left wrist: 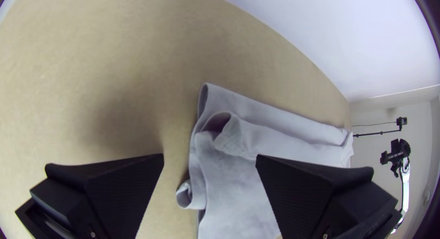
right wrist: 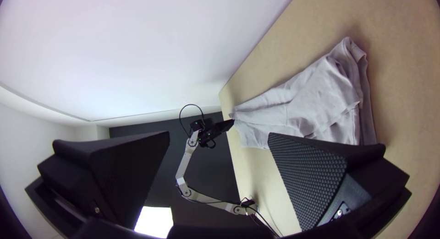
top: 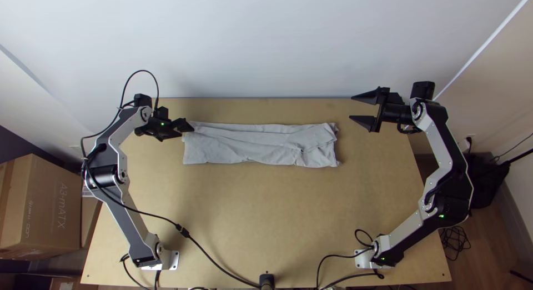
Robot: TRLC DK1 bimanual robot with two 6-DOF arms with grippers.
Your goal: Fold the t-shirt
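The light grey t-shirt point(top: 250, 145) lies folded into a long, wrinkled strip across the table's far half. My left gripper point(top: 189, 129) is at the strip's left end. In the left wrist view, my left gripper point(left wrist: 209, 161) is open, with the layered end of the t-shirt point(left wrist: 243, 138) between and beyond its fingers. My right gripper point(top: 355, 109) stands open to the right of the strip, apart from it. In the right wrist view, my right gripper point(right wrist: 219, 138) has its fingers wide apart, and the t-shirt point(right wrist: 316, 97) lies beyond them with several loose folds at its near end.
The wooden table point(top: 250, 212) has bare wood in front of the strip. A black cable point(top: 214, 262) crosses its lower left part to a camera mount point(top: 267, 280) at the near edge. A white wall point(top: 266, 45) rises behind the far edge. Cardboard boxes point(top: 44, 206) stand left of the table.
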